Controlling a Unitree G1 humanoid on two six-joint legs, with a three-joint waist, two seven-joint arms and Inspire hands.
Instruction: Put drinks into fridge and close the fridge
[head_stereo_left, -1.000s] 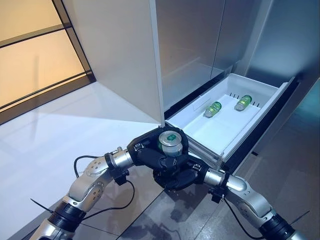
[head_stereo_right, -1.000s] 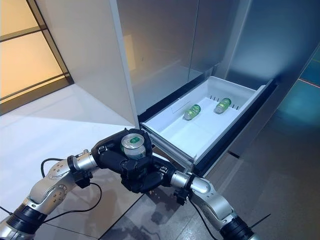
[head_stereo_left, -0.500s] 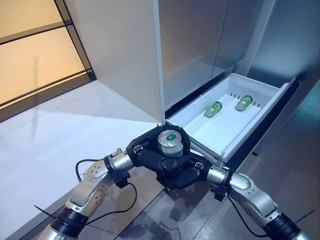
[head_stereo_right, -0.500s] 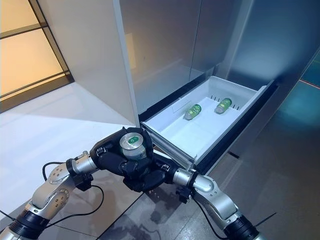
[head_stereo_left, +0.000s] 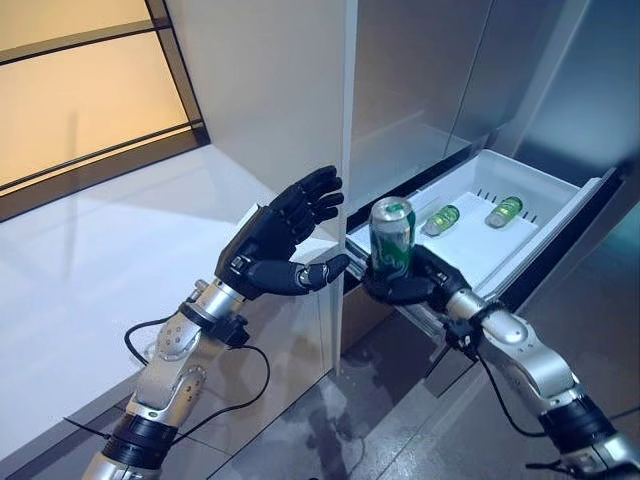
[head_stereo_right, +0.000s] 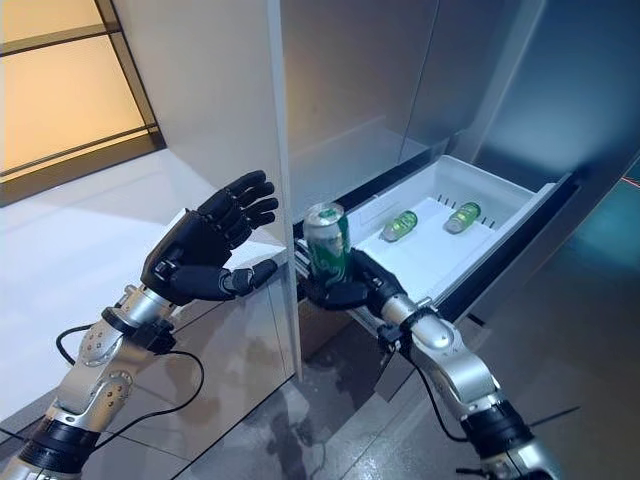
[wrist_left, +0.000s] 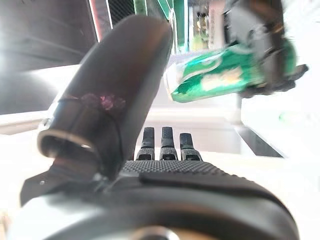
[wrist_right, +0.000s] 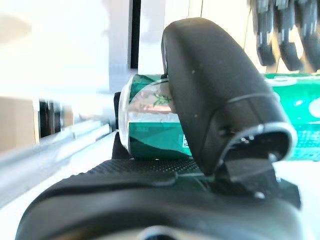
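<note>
My right hand (head_stereo_left: 415, 289) is shut on a green can (head_stereo_left: 392, 237) and holds it upright at the near corner of the open white fridge drawer (head_stereo_left: 560, 215). The right wrist view shows the thumb (wrist_right: 215, 100) curled over the can (wrist_right: 150, 135). My left hand (head_stereo_left: 280, 245) is open and empty, fingers spread, just left of the can in front of the white cabinet side panel's edge (head_stereo_left: 345, 150). The can also shows in the left wrist view (wrist_left: 220, 77). Green drinks (head_stereo_left: 441, 219) (head_stereo_left: 504, 211) lie on their sides in the drawer.
The tall white cabinet side panel stands to the left of the drawer. The grey fridge front (head_stereo_left: 440, 80) rises behind the drawer. A glossy countertop spreads to the left, with a dark-framed amber wall panel (head_stereo_left: 80, 100) beyond.
My left hand has let go of the can and opened, moving left. My right hand now holds the can alone and has moved it toward the drawer. The camera has shifted.
</note>
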